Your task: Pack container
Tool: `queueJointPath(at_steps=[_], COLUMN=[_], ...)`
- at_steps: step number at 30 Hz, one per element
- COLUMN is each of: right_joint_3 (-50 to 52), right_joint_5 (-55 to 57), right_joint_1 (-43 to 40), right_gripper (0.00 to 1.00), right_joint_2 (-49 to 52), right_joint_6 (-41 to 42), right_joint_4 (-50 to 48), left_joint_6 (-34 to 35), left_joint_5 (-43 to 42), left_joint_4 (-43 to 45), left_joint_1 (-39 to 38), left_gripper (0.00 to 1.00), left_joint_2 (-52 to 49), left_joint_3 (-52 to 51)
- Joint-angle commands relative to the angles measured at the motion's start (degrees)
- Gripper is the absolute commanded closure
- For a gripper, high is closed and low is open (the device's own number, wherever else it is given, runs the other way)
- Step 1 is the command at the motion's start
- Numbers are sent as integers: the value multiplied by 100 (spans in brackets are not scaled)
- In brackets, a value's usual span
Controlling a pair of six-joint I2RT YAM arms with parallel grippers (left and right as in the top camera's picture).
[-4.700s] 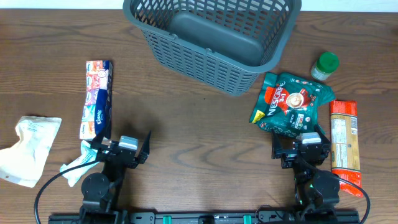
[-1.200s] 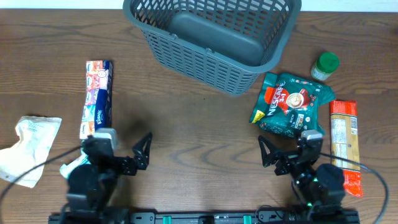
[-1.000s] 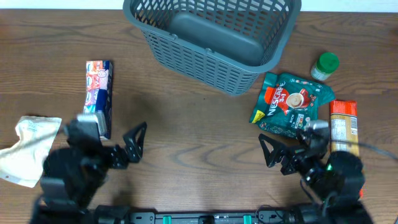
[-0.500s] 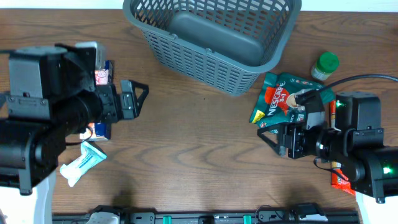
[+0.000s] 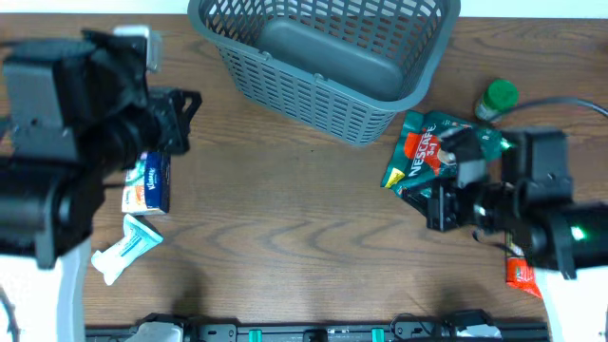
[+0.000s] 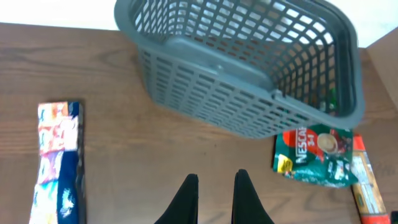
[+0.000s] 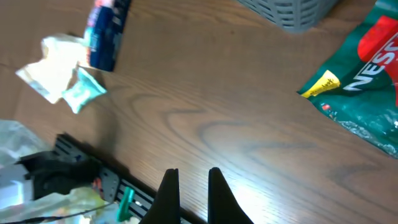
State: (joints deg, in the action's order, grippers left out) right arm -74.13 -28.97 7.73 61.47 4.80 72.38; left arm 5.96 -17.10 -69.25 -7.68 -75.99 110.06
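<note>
The container point(image 5: 323, 100) stands empty at the far middle of the counter point(image 5: 285, 218). The left jaws, drawn together on nothing, hang nearer and to its left, well apart from it. The right jaws, likewise together and empty, hang nearer and to its right, over the green packet point(image 5: 423, 157).

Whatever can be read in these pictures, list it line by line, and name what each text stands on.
"NESCAFE", followed by what looks like "3in1": on the green coffee packet.
Tissue pack: coloured print, too blurred to read.
Orange packet: print too small to read.
Green-lidded jar: no legible label.
White wrapper: nothing legible.
</note>
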Motion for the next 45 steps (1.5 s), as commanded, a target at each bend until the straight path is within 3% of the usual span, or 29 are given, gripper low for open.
queueJointPath(at_steps=[1, 11, 21, 28, 45], right_joint_3=[-70, -70, -72, -72, -70], right_joint_5=[376, 1255, 1558, 1578, 3464], right_joint_1=[417, 1631, 1786, 1786, 1784], right_gripper=[99, 99, 99, 99, 98], right_joint_2=[579, 1869, 2111, 2109, 2109], right_joint_6=[-125, -131, -883, -1794, -2072], right_joint_4=[-317, -1707, -2052, -1969, -2288], left_joint_6=[-264, -1451, -2039, -2186, -2179], left_joint_5=[-63, 651, 688, 691, 688], left_joint_4=[249, 1257, 2129, 2457, 2723], left_joint_1=[-61, -796, -859, -857, -831], left_gripper=[95, 94, 95, 94, 94], left_joint_2=[-595, -1567, -1969, -2374, -3014], left_joint_3=[55, 55, 55, 55, 55])
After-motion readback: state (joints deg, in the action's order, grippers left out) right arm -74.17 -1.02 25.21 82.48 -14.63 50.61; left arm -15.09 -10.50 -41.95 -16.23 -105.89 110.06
